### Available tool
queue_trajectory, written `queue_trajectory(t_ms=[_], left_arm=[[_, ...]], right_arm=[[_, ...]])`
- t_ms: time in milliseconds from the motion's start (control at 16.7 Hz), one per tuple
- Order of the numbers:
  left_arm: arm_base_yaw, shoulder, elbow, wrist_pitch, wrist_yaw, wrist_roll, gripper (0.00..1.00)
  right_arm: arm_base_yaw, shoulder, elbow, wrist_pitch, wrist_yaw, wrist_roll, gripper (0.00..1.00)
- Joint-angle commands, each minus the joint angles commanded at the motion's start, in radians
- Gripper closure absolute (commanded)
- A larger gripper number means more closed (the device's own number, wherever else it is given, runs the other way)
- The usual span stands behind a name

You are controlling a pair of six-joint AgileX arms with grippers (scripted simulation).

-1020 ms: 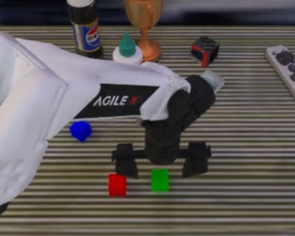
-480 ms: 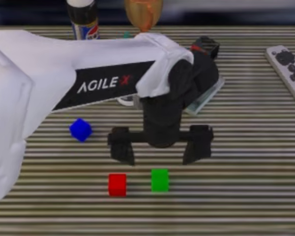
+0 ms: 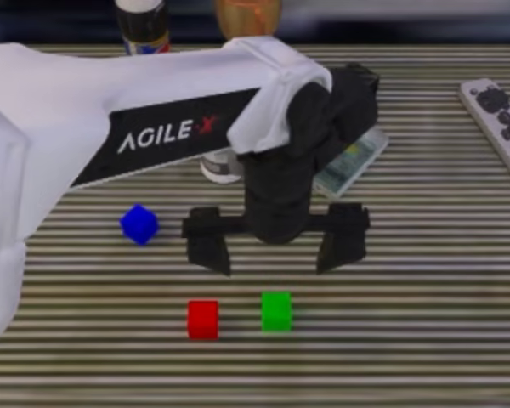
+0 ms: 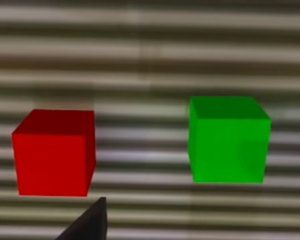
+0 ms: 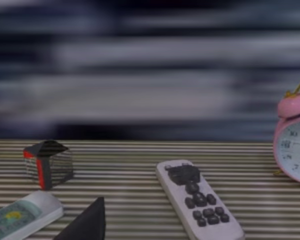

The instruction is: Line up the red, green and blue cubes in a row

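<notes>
In the top view the left arm (image 3: 110, 136) reaches from the upper left of the frame across to the middle, and the left gripper (image 3: 274, 248) hangs over the striped table (image 3: 442, 340) with its jaws spread wide and nothing between them. Just below it in the frame sit the red cube (image 3: 203, 319) and the green cube (image 3: 276, 310), side by side with a small gap — the red one to the left. The blue cube (image 3: 139, 224) lies apart from that pair, up and to the left, turned at an angle to the stripes.

The left wrist view shows only the red cube (image 4: 54, 152) and green cube (image 4: 227, 140) close up on the stripes, plus a dark fingertip (image 4: 87, 222) at the bottom edge; the blue cube does not appear there.

The right gripper is outside the top view, so I cannot tell how its jaws stand (only a dark fingertip (image 5: 87, 222) shows). The right wrist view shows a grey remote (image 5: 197, 200), a black cube with red patches (image 5: 47, 162) and a pink alarm clock (image 5: 295, 147) — the clock appears in no other view.
</notes>
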Motion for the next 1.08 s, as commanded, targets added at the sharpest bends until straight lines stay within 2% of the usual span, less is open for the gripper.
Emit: queue_trajectory(t_ms=[120, 300, 840, 1080], left_arm=[[0.024, 0.006, 0.006, 0.000, 0.000, 0.055, 0.00], [0.093, 0.021, 0.018, 0.001, 0.001, 0.206, 0.00], [0.392, 0.075, 0.037, 0.003, 0.015, 0.914, 0.00], [0.484, 0.076, 0.044, 0.015, 0.016, 1.097, 0.00]], right_arm=[[0.000, 0.000, 0.000, 0.000, 0.000, 0.000, 0.00], [0.000, 0.000, 0.000, 0.000, 0.000, 0.000, 0.00], [0.000, 0.000, 0.000, 0.000, 0.000, 0.000, 0.00], [0.000, 0.000, 0.000, 0.000, 0.000, 0.000, 0.00]])
